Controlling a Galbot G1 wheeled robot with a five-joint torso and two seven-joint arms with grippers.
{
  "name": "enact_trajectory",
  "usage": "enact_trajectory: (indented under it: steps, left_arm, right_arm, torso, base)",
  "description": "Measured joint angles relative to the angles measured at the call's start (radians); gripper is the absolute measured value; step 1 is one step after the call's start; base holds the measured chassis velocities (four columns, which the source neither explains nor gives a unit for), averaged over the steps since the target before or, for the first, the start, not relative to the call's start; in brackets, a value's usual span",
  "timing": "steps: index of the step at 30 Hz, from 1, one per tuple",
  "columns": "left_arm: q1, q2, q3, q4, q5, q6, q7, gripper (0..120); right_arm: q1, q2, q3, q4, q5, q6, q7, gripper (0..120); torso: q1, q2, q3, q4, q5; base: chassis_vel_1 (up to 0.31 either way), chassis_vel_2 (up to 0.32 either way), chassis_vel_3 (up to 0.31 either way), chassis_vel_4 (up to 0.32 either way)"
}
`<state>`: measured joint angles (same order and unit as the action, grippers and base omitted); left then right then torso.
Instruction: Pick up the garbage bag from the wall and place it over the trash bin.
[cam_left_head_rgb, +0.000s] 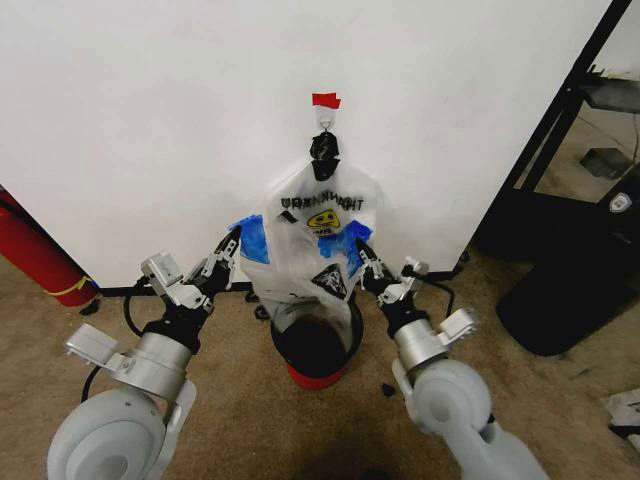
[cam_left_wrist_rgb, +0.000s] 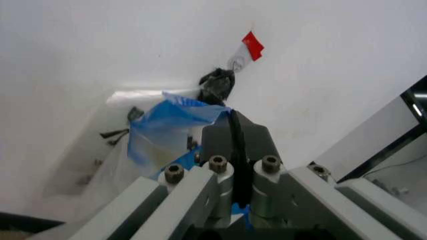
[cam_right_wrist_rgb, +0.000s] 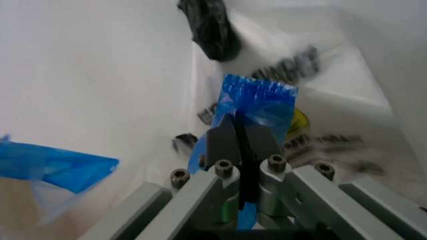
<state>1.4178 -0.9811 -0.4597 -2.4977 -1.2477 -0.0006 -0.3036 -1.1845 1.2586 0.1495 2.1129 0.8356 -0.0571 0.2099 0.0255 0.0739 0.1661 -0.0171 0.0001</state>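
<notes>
So both my arms are stretched forward and up toward the wall (cam_left_head_rgb: 150, 110), one each side of the bag (cam_left_head_rgb: 318, 245). My left gripper (cam_left_head_rgb: 232, 247) is pinched shut on the blue tape patch (cam_left_wrist_rgb: 175, 117) of the bag's left handle; in the left wrist view the two dark fingers (cam_left_wrist_rgb: 220, 140) are pressed together with the blue plastic bunched at their tips. My right gripper (cam_left_head_rgb: 364, 258) is doing the same on the other side, fingers (cam_right_wrist_rgb: 223, 142) closed flat on the crinkled blue tape (cam_right_wrist_rgb: 260, 100) of the right handle.

That bag hangs against the wall, its knotted black top (cam_left_head_rgb: 325, 155) caught on a small hook (cam_left_head_rgb: 326, 122) just under a bit of red tape (cam_left_head_rgb: 326, 100). Its lower end sits right at the mouth of the bin (cam_left_head_rgb: 316, 350), which stands on the carpet at the foot of the wall, red base showing.

Print on the bag reads backwards from my head camera, looks like "THANK YOU", with a yellow smiley (cam_left_head_rgb: 324, 219) under it. Further black marks lower down are too crumpled to read. From the right wrist the lettering is smeared, so no luck there either. A red cylinder (cam_left_head_rgb: 35, 255) leans at the left, cut off by the frame.
</notes>
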Motion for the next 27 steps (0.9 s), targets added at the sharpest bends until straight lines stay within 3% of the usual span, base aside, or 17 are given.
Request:
enact_trajectory:
  steps: [7,14,27]
  left_arm:
    - [0.025,-0.067,0.029,0.054,0.002,-0.002,-0.010,0]
    - [0.018,-0.062,0.042,0.054,0.008,-0.004,-0.005,0]
    - [0.055,-0.112,0.089,0.243,0.118,-0.075,0.022,0]
  right_arm:
    - [-0.036,-0.019,0.031,0.012,-0.010,0.012,0.014,0]
    - [-0.061,-0.063,0.073,0.088,0.027,0.012,0.022,0]
    - [-0.092,0.024,0.022,-0.106,-0.121,0.072,-0.021,0]
  torso:
    - [0.000,0.000,0.000,-0.0001,-0.0001]
    - [0.000,0.000,0.000,-0.0001,-0.0003]
    - [0.000,0.000,0.000,0.0000,-0.0001]
  base:
    - [0.000,0.000,0.000,0.000]
    - [0.000,0.000,0.000,0.000]
    - [0.000,0.000,0.000,0.000]
